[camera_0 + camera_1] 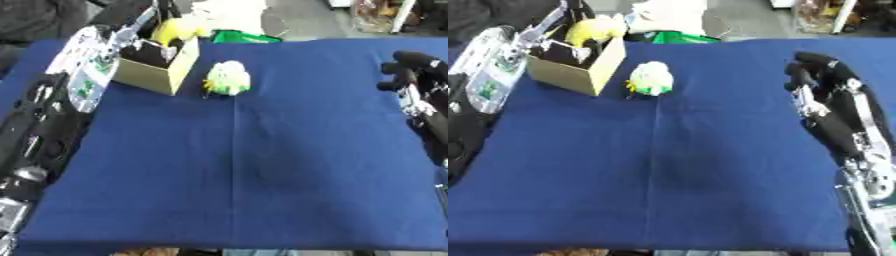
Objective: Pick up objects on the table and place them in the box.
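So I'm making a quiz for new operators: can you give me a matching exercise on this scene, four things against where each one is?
Things:
1. yellow toy
2. green and white toy
3. box
4. right hand

Places:
A. on the blue cloth, just right of the box
B. far left corner of the cloth
C. over the cloth's right edge, holding nothing
D. above the open box, at the left hand

Pairs: 1-D, 2-A, 3-B, 4-C
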You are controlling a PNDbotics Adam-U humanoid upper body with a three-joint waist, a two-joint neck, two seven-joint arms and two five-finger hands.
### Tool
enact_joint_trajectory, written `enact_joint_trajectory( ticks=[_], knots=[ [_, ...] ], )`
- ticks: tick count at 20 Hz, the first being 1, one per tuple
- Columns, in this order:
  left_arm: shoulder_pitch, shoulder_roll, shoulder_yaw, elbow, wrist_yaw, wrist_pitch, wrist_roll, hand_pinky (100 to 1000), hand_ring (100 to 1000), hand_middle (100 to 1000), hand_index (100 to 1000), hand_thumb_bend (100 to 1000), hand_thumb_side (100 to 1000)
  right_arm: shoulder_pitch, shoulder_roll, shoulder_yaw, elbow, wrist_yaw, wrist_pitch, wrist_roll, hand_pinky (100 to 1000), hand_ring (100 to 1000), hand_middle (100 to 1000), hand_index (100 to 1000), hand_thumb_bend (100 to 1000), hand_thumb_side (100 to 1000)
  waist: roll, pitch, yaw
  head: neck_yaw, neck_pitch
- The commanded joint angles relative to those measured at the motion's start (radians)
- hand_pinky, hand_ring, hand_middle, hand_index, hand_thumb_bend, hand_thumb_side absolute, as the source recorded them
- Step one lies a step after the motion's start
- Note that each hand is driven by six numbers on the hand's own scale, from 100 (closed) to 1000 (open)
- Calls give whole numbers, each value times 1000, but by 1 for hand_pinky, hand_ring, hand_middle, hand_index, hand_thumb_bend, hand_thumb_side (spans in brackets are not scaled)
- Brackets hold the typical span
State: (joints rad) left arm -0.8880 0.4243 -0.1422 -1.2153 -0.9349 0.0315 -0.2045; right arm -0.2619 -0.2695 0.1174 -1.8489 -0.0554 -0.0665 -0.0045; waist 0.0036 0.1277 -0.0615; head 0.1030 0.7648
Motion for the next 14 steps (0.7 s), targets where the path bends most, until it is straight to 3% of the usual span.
enact_joint_trajectory(
  ticks=[1,14],
  knots=[
    [-53,19,51,73,-56,25,26,616,529,477,697,267,100,-5,-11,-1,-7,-3,-3,5,726,834,634,795,100,409,0,-17,-1,3,5],
    [-152,-74,171,426,-273,125,154,652,580,533,737,348,100,-2,-8,7,-4,-4,-2,16,727,835,635,796,100,411,-2,-18,-12,16,5]
  ],
)
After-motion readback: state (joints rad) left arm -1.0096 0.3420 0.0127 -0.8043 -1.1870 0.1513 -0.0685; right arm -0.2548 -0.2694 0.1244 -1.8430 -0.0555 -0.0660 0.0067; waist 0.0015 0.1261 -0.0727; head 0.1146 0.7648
